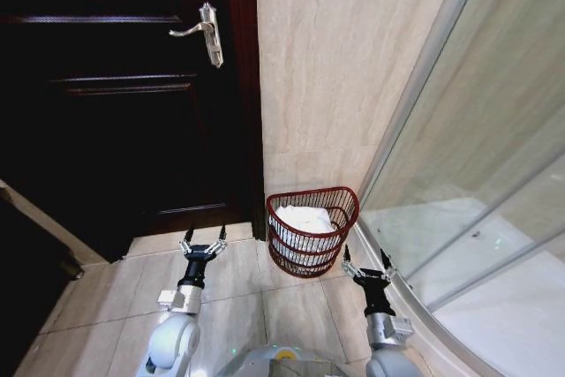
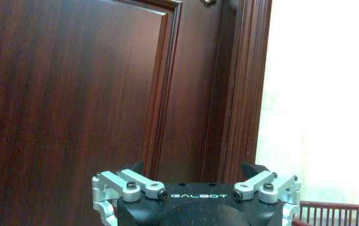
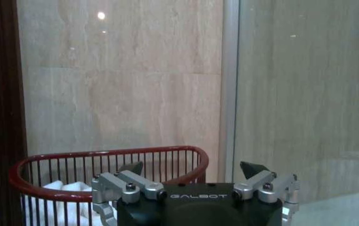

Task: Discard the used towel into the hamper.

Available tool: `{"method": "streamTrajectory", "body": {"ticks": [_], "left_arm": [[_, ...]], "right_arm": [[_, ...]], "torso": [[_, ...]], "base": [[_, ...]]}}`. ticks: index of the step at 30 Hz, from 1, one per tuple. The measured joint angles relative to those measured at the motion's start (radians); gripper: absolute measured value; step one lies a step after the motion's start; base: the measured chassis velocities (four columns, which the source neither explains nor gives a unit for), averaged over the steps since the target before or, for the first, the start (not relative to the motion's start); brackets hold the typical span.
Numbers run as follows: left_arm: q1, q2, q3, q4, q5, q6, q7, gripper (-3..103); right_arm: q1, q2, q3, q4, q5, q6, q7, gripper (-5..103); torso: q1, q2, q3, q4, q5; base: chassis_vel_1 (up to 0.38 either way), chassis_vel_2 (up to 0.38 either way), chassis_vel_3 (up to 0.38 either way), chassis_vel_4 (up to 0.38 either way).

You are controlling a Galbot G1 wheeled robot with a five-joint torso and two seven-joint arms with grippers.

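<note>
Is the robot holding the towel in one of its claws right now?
No. The left gripper and right gripper are both open and empty. A white towel lies inside the hamper.

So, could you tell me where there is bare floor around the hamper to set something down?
Bare tile lies between the left gripper and the hamper, in front of the dark door. More lies in front of the hamper, between both arms. It is crowded by the right gripper, where the hamper sits close to the glass shower wall. The towel fills only part of the hamper.

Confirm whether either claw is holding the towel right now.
No: the white towel lies inside the hamper, and both the left claw and right claw are open.
</note>
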Motion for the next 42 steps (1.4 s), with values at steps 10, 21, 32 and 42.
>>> {"method": "streamTrajectory", "body": {"ticks": [10,21,32,42], "left_arm": [[0.018,-0.006,-0.006,-0.031,0.024,-0.001,0.006,100],[0.032,0.007,-0.013,-0.037,0.017,-0.002,0.007,100],[0.022,0.018,-0.012,-0.030,0.013,0.016,-0.024,100],[0.032,0.015,0.005,-0.032,0.019,0.018,-0.031,100]], "right_arm": [[-0.024,-0.011,-0.022,0.036,-0.006,0.003,0.017,100],[-0.047,-0.015,-0.010,0.040,0.000,0.034,0.000,100],[-0.068,-0.020,0.147,0.040,0.148,0.102,-0.217,100],[-0.113,0.022,0.125,0.070,0.111,0.119,-0.216,100]], "torso": [[0.001,0.002,0.002,0.0001,0.0000],[0.001,0.003,0.003,0.0001,0.0001],[0.001,0.004,0.003,0.0000,0.0001],[0.002,0.005,0.003,0.0001,0.0001]], "base": [[0.070,-0.059,-0.056,0.065],[0.047,-0.059,-0.047,0.043],[0.027,-0.017,-0.026,0.025],[0.000,0.000,0.000,0.000]]}}
